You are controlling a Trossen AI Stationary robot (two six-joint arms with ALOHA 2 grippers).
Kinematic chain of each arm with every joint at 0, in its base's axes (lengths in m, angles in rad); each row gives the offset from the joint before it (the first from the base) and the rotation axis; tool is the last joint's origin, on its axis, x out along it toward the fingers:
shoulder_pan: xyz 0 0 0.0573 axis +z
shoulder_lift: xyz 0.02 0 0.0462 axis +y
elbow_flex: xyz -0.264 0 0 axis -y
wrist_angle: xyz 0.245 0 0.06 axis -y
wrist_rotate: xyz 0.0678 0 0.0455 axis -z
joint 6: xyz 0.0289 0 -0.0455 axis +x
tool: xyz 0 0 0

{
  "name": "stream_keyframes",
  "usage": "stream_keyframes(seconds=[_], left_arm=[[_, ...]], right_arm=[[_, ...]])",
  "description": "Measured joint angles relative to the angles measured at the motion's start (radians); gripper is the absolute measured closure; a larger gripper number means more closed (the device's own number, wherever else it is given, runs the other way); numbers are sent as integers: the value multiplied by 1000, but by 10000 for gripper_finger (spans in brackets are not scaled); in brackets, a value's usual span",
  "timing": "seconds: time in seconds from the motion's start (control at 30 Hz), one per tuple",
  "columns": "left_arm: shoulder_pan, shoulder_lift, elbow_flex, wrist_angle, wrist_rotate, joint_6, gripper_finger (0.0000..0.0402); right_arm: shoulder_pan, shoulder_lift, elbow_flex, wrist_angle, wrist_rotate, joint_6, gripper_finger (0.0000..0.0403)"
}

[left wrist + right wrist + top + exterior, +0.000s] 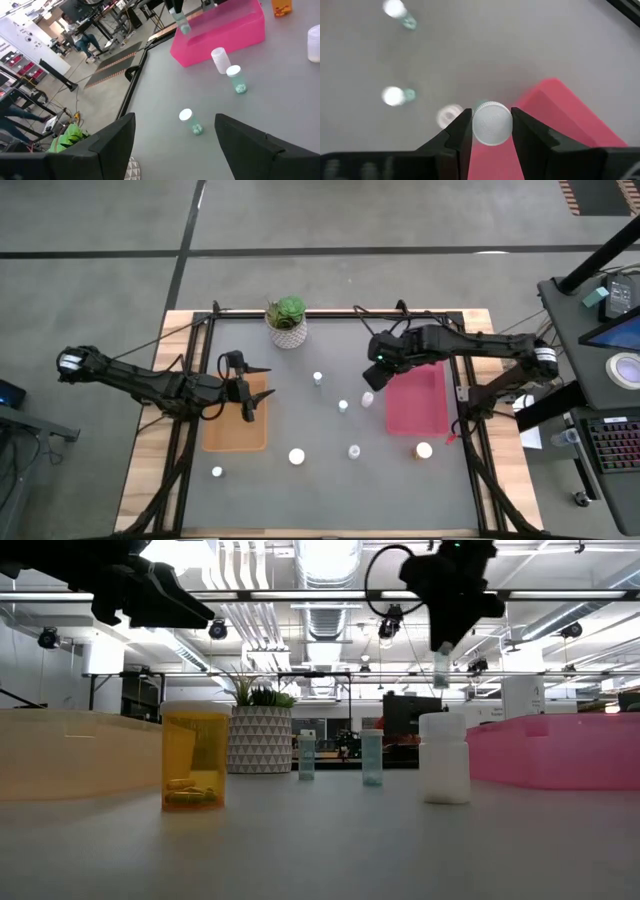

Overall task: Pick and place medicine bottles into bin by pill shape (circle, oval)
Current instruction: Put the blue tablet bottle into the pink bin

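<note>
Right end effector (pixel 491 131), clamped on the white cap of a slim medicine bottle (pixel 491 123), carries it above the worktop (pixel 330 480) at the far-left corner of the pink bin (pixel 418 402). The cap grip leaves the body hanging free below the fingers, as the low view shows, so the bottle can probably be lowered into the bin upright. The bin's corner lies directly beneath the cap in the right wrist view; the carry is judged nearly complete, with release not yet made.

The right arm reaches in from the 3 o'clock side of the worktop, elbow bent, wrist turned down so that the fingers point at the surface.

Left end effector (pixel 243 393), fingers spread wide and holding nothing, hovers over the orange bin (pixel 235 435) at the 9 o'clock side; its arm stretches in from the left edge, and it appears to be waiting.

Loose bottles stand on the grey surface between the bins: two slim ones (pixel 318 378) toward 12 o'clock, wider white-capped ones (pixel 297 456) toward 6 o'clock, one (pixel 424 450) just outside the pink bin's near edge, one (pixel 217 472) near 7 o'clock. A potted plant (pixel 287 320) stands at 12 o'clock, clear of the work.
</note>
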Motion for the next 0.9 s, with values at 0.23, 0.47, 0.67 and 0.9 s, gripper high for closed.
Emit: stream_keyframes(seconds=[0.23, 0.47, 0.67, 0.9], left_arm=[[0, 0, 0, 0, 0, 0, 144], [0, 0, 0, 0, 0, -1, 144], [0, 0, 0, 1, -1, -4, 144], [0, 0, 0, 1, -1, -4, 144]], right_arm=[[0, -130, -186, 1, 42, 73, 289], [-26, -231, -376, 42, 88, 143, 289], [-70, -263, -512, 203, 88, 127, 290], [-110, -214, -579, 297, 87, 97, 289]])
